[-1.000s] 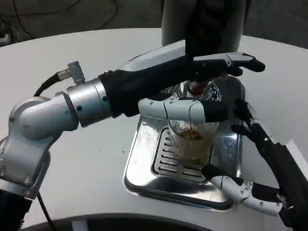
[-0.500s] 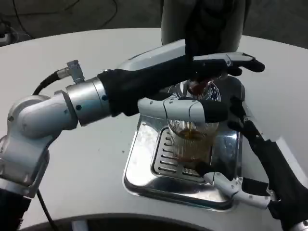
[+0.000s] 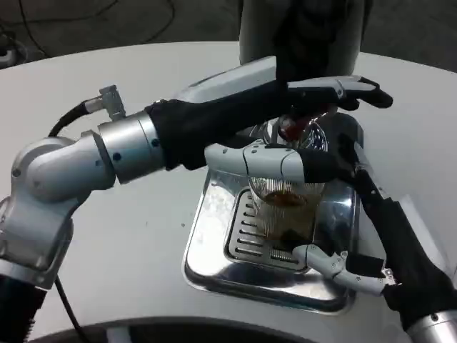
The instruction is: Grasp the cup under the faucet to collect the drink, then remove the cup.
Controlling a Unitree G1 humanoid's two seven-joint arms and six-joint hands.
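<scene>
A ribbed glass cup holding brown drink stands on the grille of a steel drip tray, right under the faucet with its red part. My left hand reaches in from the left. Its upper fingers lie flat over the faucet's top and its thumb stretches across just above the cup's rim. My right hand comes from the lower right with its fingers spread around the cup. Its thumb is at the cup's base and its dark fingers are by the cup's right side. I cannot tell whether they touch the cup.
The drink dispenser's dark and silver body rises at the back of the tray. The round white table spreads to the left and behind. Black cables lie on the floor at the far left.
My right hand has moved left toward the cup, its thumb now at the cup's base. The left hand stays on the faucet. The cup has not moved.
</scene>
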